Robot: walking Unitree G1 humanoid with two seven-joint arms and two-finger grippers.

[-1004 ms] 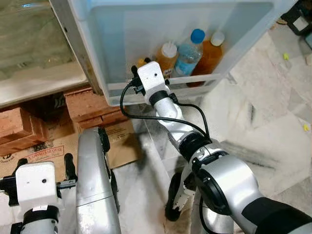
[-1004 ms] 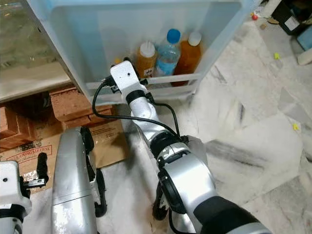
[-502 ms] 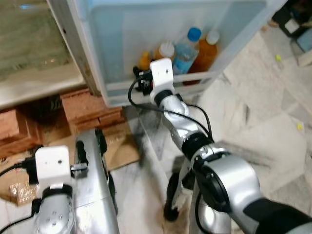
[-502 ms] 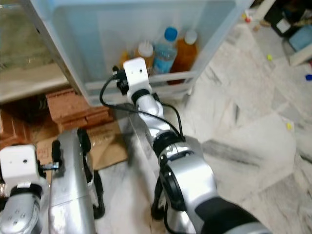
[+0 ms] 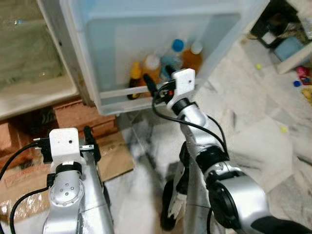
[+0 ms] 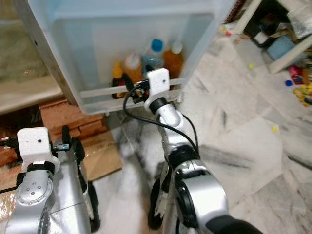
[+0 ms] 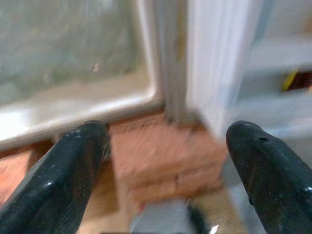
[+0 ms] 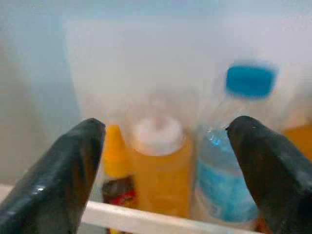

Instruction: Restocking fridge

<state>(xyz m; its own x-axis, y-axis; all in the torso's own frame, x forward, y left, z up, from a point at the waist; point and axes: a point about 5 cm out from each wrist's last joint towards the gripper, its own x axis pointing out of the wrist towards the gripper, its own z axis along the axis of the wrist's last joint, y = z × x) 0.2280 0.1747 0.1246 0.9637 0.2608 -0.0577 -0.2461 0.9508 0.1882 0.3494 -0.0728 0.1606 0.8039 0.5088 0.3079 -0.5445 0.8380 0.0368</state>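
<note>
— What has changed?
— The right arm is still close to the pale blue fridge door shelf (image 5: 146,92); a small yellow-capped dark bottle (image 5: 134,79) now stands at the row's end beside the white-capped orange bottle (image 8: 158,170). That item looks stocked.
— And the arms?
— The right gripper (image 8: 165,161) hovers before the rail, jaws wide, empty. The left gripper (image 7: 170,161), raised near the red bricks (image 7: 161,161), is equally spread and empty.

door shelf (image 5: 122,93) | holds: yellow bottle (image 5: 135,78), orange bottles, blue-capped bottle (image 5: 174,52)

2 silver arms (image 5: 195,117), white wrist boxes, black cables.
</note>
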